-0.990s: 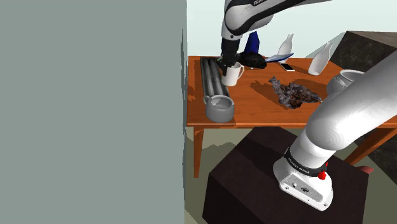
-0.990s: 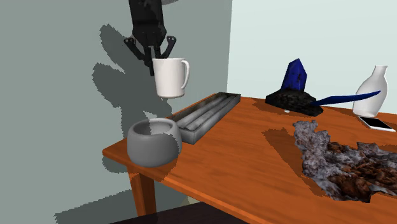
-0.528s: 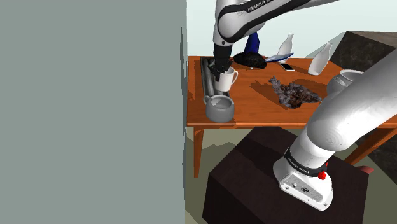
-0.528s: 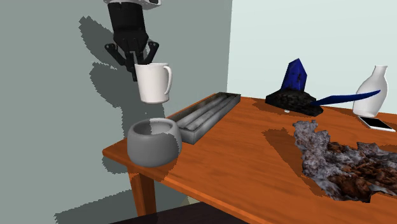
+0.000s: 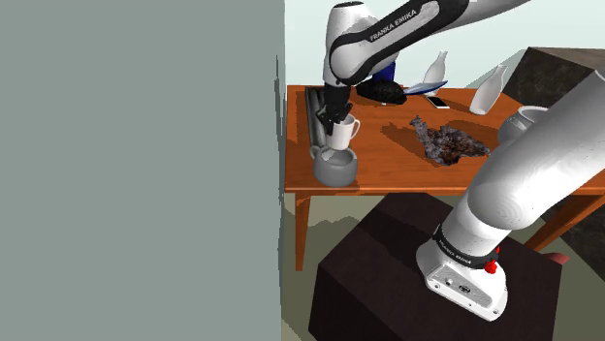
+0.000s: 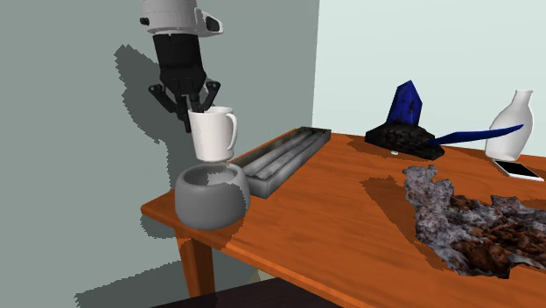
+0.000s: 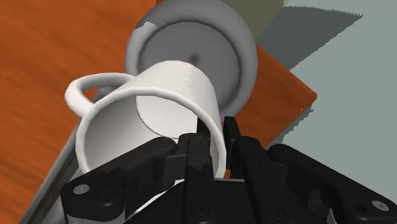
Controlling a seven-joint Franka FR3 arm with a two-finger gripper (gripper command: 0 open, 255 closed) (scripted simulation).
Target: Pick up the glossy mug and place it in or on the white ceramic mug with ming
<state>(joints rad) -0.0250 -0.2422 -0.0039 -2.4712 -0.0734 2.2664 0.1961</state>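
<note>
Wrist view, tool pinching white mug rim

Shoulder view sees the grey mug from afar; second exterior view stands close beside it; wrist view looks down from above it.

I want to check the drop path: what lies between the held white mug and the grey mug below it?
Nothing lies between them. In the second exterior view, the white mug hangs just over the open top of the grey mug.
</note>
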